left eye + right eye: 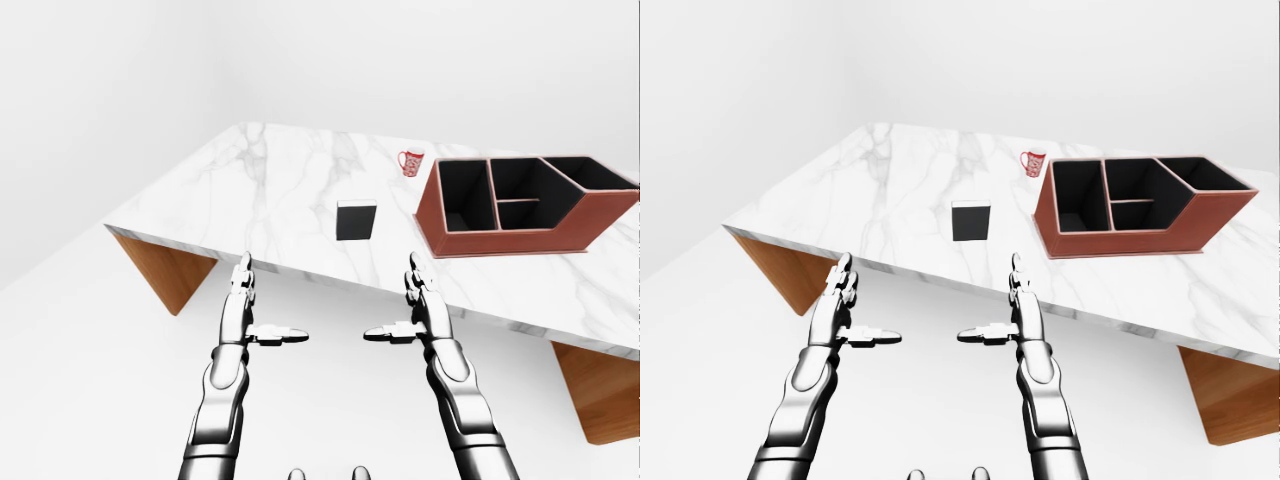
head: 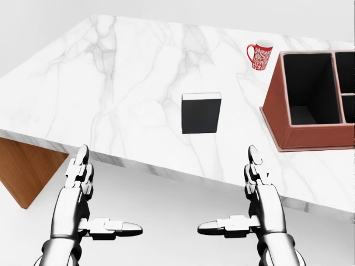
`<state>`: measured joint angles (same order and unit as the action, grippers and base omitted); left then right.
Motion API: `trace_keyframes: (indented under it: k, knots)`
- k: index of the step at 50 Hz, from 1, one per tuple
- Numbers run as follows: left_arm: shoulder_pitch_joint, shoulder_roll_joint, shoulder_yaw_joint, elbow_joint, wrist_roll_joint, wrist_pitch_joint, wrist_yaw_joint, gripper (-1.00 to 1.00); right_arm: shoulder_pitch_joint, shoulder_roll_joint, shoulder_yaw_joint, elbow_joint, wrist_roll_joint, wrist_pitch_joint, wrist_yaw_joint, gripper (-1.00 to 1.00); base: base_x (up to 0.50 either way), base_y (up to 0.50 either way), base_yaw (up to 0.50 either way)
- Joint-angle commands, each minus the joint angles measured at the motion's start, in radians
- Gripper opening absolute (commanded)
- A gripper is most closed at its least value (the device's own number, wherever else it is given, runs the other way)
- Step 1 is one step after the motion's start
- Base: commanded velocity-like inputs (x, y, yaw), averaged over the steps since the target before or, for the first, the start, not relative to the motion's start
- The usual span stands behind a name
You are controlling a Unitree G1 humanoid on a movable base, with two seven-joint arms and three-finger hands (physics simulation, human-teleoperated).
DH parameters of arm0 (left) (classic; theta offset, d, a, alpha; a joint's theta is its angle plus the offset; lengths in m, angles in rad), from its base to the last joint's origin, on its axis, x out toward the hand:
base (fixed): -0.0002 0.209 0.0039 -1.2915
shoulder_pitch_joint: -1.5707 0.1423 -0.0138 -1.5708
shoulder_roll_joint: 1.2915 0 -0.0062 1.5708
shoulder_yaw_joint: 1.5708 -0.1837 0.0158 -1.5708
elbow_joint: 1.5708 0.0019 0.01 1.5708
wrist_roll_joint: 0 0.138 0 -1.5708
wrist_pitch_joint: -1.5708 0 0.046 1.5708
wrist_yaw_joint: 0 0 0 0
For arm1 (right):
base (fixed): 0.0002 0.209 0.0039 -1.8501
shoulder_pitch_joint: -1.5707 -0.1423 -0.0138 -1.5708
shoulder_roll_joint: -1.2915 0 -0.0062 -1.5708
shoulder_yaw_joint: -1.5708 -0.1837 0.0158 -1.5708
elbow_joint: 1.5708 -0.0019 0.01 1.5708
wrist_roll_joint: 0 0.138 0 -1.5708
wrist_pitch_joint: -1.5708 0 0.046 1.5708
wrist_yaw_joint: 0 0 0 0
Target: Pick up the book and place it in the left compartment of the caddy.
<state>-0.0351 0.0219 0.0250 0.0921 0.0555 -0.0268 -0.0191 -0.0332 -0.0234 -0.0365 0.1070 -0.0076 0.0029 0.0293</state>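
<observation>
Judging from these views, nothing of the task is done yet: the book (image 2: 201, 113) stands upright on the marble worktop (image 2: 111, 83), near its nearer edge and roughly midway along it, untouched. Both the left hand (image 2: 83, 191) and the right hand (image 2: 252, 194) hover short of that edge, fingers spread, holding nothing. Well apart toward the worktop's right end sits the caddy (image 1: 1120, 235), its left compartment (image 1: 1080, 198) unfilled, with a red mug (image 2: 259, 55) just beside it. Reaching, grasping, carrying and placing all remain.

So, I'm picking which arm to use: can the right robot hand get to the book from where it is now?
Probably yes. The right robot hand is open and off the table edge, the book stands alone on bare marble, and the caddy and mug sit clear of the path.
</observation>
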Motion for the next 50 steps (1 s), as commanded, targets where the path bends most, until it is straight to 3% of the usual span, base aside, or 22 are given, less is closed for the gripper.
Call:
trace_keyframes:
  k: [1,5,17,18,22,26,29,34,37,39,42,43,50]
  knots:
    - [-0.003,0.001,0.002,0.008,0.000,-0.004,0.001,1.00,0.000,0.000,0.000,0.001,0.000,0.002,-0.002,1.00,0.05,-0.16,0.00]
    - [-0.009,0.003,0.005,0.028,-0.001,-0.016,0.001,1.00,-0.005,0.000,-0.001,0.014,0.000,-0.006,-0.003,1.00,0.05,-0.16,0.00]
    - [-0.002,0.001,0.001,0.001,-0.001,0.003,0.000,1.00,-0.001,0.000,-0.001,-0.001,0.001,0.005,-0.002,1.00,0.05,-0.16,0.00]
    - [-0.005,0.002,0.003,0.013,-0.002,-0.006,-0.001,1.00,-0.003,-0.001,-0.002,0.005,0.002,0.000,-0.001,1.00,0.05,-0.16,0.00]
    - [-0.003,0.001,0.000,0.002,0.000,0.003,-0.001,1.00,0.000,0.000,0.000,-0.006,0.000,0.008,-0.002,1.00,0.05,-0.16,0.00]
    - [-0.005,0.002,0.002,0.013,0.000,-0.007,-0.002,1.00,-0.001,0.000,-0.001,0.000,0.000,0.003,-0.001,1.00,0.05,-0.16,0.00]
    - [-0.002,0.001,0.000,0.001,0.001,0.001,-0.001,1.00,-0.003,-0.001,-0.001,0.007,-0.001,-0.002,-0.001,1.00,0.05,-0.16,0.00]
    - [-0.007,0.003,0.002,0.021,0.000,-0.014,-0.003,1.00,-0.003,-0.001,-0.001,0.001,0.000,0.005,-0.001,1.00,0.05,-0.16,0.00]
    - [-0.010,0.003,0.004,0.029,0.000,-0.019,-0.003,1.00,-0.009,-0.002,-0.003,0.019,0.001,-0.007,-0.001,1.00,0.05,-0.16,0.00]
    - [-0.004,0.001,0.001,0.006,-0.001,-0.003,-0.004,1.00,-0.006,-0.001,-0.001,0.009,0.000,-0.001,0.000,1.00,0.05,-0.16,0.00]
    - [-0.004,0.001,0.000,0.006,0.001,-0.003,-0.003,1.00,-0.008,-0.002,-0.003,0.014,0.002,-0.003,0.000,1.00,0.05,-0.16,0.00]
    - [-0.009,0.002,0.002,0.024,0.000,-0.015,-0.004,1.00,-0.008,-0.002,-0.003,0.016,0.002,-0.004,0.000,1.00,0.05,-0.16,0.00]
    - [-0.009,0.002,0.001,0.023,0.002,-0.013,-0.003,1.00,-0.006,-0.002,-0.002,0.016,0.000,-0.006,0.000,1.00,0.05,-0.16,0.00]
